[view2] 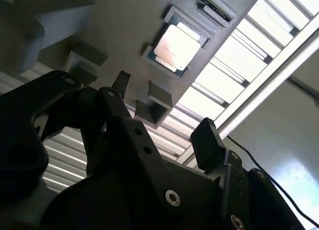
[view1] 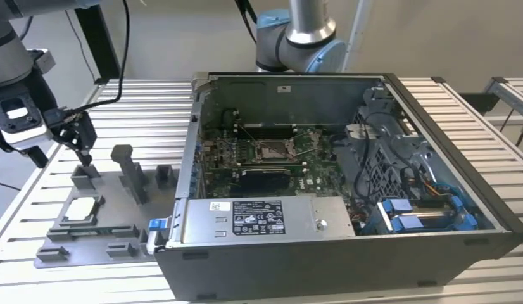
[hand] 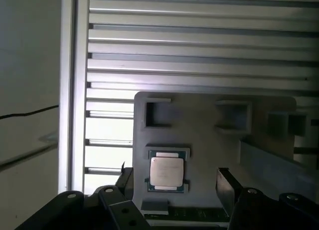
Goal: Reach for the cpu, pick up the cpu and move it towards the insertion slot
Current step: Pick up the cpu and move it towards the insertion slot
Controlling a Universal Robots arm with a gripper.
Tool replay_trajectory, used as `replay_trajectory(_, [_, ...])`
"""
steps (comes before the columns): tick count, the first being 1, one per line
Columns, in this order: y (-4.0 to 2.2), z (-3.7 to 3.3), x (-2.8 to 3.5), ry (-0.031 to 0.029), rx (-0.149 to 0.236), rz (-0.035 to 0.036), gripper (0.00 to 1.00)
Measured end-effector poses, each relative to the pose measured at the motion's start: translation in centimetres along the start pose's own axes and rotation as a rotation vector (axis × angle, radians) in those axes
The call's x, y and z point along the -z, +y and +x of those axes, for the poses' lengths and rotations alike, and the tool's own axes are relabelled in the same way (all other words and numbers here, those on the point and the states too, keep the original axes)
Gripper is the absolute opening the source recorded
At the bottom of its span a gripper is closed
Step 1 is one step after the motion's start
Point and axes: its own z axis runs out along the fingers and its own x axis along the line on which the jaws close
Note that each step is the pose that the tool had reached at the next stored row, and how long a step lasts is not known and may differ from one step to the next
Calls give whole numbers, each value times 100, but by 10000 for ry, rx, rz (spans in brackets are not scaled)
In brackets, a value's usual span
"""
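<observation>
1. First wrist view puts your gripper (hand: 171, 168) nearest: its two fingers (hand: 225, 182) stand spread apart with nothing between them, so it is open and empty.
2. Just beyond the fingertips lies the cpu (hand: 167, 171), flat in a recess of the grey tray (hand: 209, 140), silvery top up, not yet touched.
3. Treat it as light, thin and stiff but probably fragile, with a smooth lid that may slip. Take it by two opposite edges and keep it level.
4. Farther off, the exterior view shows the tray at the lower left of the frame. The insertion slot (view1: 273, 149) sits mid-frame inside the open computer case (view1: 329, 266), well apart from the cpu.
5. You have one cpu, one tray, one slot, one case and one two-fingered gripper.
</observation>
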Motion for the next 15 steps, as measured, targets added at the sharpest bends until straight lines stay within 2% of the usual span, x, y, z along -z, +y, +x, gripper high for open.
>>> replay_trajectory(8, [-19,2,-130,1,-1,1,100])
replay_trajectory(15, [-60,4,-241,1,-3,1,100])
